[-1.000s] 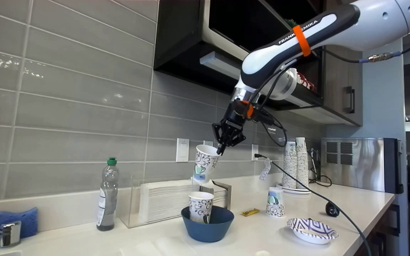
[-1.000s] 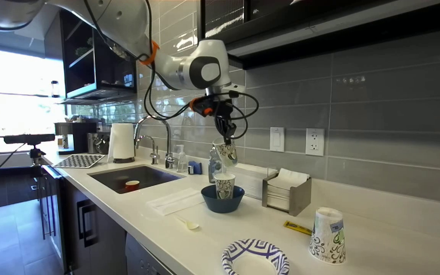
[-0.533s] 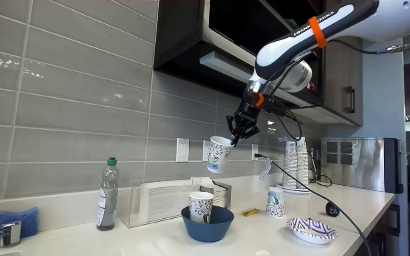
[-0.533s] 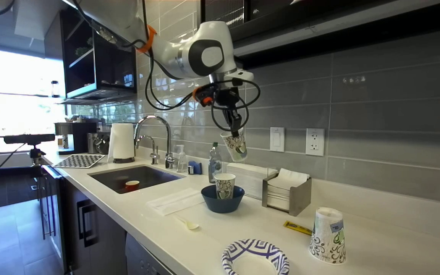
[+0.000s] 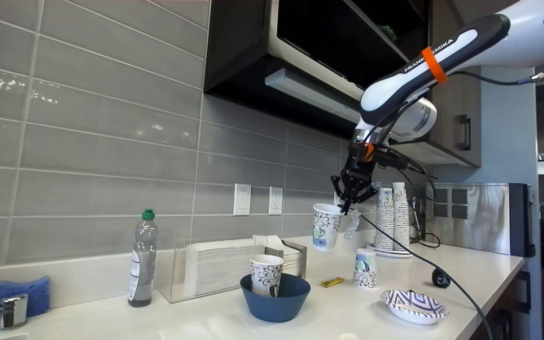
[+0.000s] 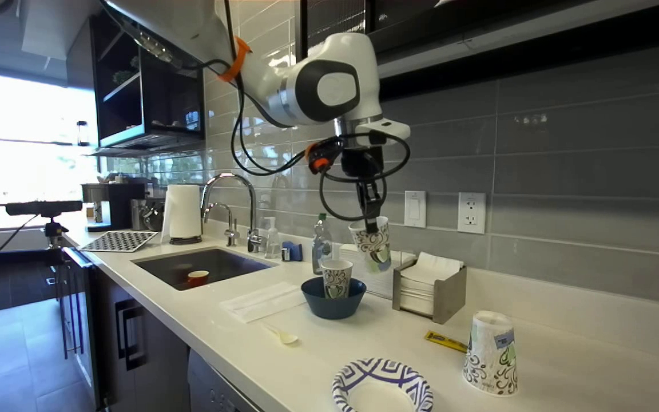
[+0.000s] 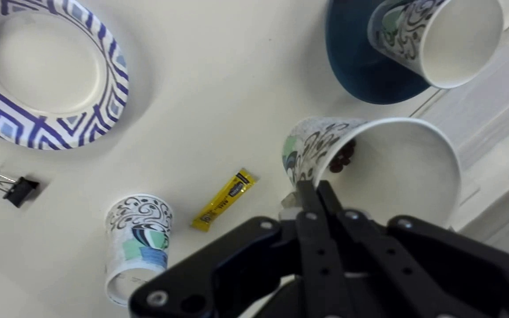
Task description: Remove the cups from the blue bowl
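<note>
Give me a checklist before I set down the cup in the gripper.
1. Rim in the gripper: ok, it pinches the wall of the held cup.
2. Clearance between held cup and blue bowl: ok, apart in both exterior views.
3. Level of held cup: not ok, tilted, with dark red pieces inside.
4. Bowl emptied of cups: not ok, a second cup sits in it.
5. Landing spot clear of yellow packet and patterned dish: cannot tell until you pick one.
6. Grip firm against slipping: cannot tell.
</note>
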Robot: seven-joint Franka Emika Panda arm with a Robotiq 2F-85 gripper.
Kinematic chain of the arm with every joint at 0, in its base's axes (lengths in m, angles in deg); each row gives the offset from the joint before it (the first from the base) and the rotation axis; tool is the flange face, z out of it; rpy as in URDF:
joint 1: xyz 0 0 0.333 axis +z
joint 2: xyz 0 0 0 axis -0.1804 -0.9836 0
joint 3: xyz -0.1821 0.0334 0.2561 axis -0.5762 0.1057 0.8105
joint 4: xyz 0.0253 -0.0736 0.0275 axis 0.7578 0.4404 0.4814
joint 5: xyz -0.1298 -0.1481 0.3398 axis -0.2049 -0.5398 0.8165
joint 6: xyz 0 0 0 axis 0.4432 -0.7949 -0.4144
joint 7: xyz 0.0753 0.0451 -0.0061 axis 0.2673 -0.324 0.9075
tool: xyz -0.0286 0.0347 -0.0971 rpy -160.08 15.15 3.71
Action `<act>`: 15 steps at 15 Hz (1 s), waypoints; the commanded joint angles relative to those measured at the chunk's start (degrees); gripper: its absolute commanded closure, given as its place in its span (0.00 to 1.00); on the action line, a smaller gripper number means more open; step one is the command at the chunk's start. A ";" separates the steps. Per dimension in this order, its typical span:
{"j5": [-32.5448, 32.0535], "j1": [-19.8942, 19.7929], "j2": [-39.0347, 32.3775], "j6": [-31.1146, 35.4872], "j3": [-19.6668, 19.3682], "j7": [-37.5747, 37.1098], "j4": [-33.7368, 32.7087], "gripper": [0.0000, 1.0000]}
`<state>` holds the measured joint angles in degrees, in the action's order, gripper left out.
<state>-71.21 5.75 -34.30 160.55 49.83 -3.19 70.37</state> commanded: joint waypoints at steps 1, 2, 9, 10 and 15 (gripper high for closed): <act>0.89 -0.94 0.62 -1.78 -0.34 -1.26 2.67 0.99; 1.32 -0.98 0.34 -2.17 -0.37 -1.14 3.19 0.99; 3.84 -0.73 -2.45 -4.37 -0.43 -0.20 5.86 0.99; 4.58 -0.74 -3.00 -4.26 -0.48 -0.02 6.27 0.99; 7.80 -0.56 -6.51 -3.34 -0.42 0.70 6.60 0.99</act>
<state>-66.22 5.23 -39.16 156.48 49.28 -3.42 76.98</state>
